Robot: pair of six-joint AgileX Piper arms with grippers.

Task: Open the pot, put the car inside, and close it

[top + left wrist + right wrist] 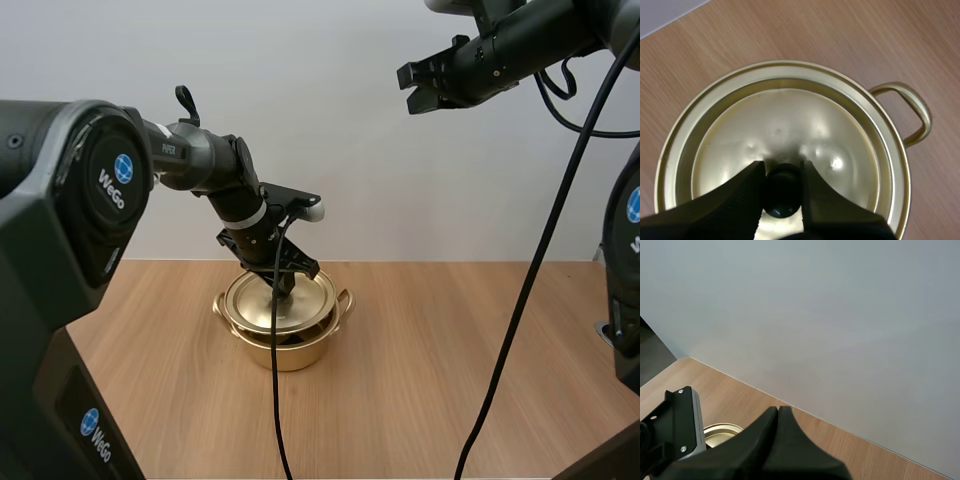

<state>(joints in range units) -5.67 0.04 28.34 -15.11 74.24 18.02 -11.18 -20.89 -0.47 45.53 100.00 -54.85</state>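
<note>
- The light brown wooden table [450, 380] carries one round golden metal pot [290, 352], standing near the middle and a little to the left side.
- The pot has two looped golden side handles, one [218, 303] on the left and one [346, 300] on the right.
- On the pot there is one shiny golden round lid [790, 125] with one small black knob [781, 195] in its centre. From above, the lid seems to sit a little tilted on the rim, and it is not yet fully down.
- My left gripper [781, 170] is clamped on the knob, one ribbed finger pressing on each side.
- I judge the step in hand to be the last one, closing the pot. The next move calls for lowering the lid onto the rim, and then letting go of the knob.
- Farther and much higher, near the wall, my right gripper [778, 412] hangs with its fingers pressed together on nothing.
- In total: one pot, one lid, two grippers.
</note>
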